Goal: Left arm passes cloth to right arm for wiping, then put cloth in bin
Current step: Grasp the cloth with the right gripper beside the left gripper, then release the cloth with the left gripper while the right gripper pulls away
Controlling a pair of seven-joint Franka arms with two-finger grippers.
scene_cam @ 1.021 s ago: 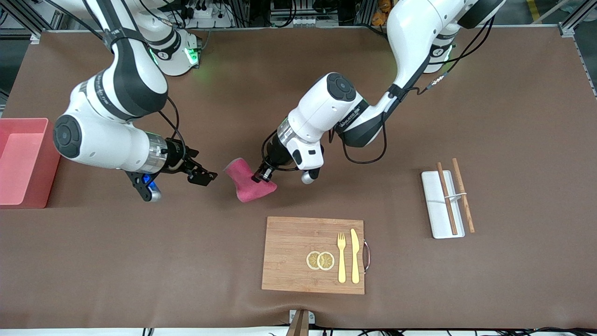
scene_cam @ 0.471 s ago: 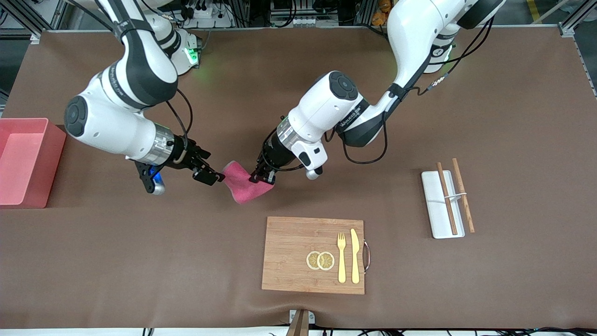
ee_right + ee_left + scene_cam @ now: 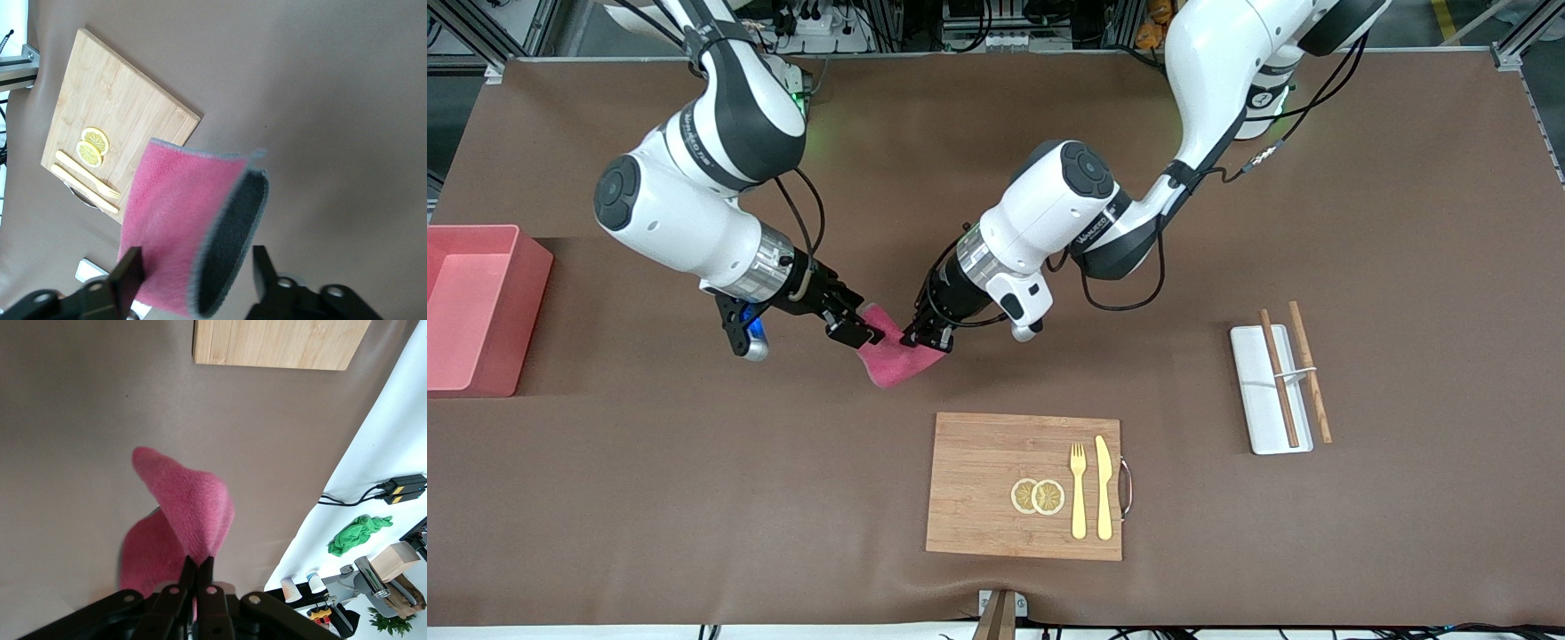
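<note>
The magenta-red cloth (image 3: 891,363) hangs over the brown table, held up between the two grippers. My left gripper (image 3: 925,339) is shut on one edge of it; the left wrist view shows the cloth (image 3: 187,513) pinched in the gripper (image 3: 198,563). My right gripper (image 3: 860,331) is open, with its fingers on either side of the cloth's free end. In the right wrist view the folded cloth (image 3: 177,220) sits between the spread fingers of the gripper (image 3: 195,263), which do not press on it. The light pink bin (image 3: 528,316) stands at the right arm's end of the table.
A wooden cutting board (image 3: 996,462) with lemon slices, a fork and a knife lies nearer the front camera than the cloth. A small white tray (image 3: 1263,418) with chopsticks lies toward the left arm's end.
My right arm has edged closer to the cloth, and its open fingers now straddle the cloth's free end. My left gripper has kept its hold and barely moved.
</note>
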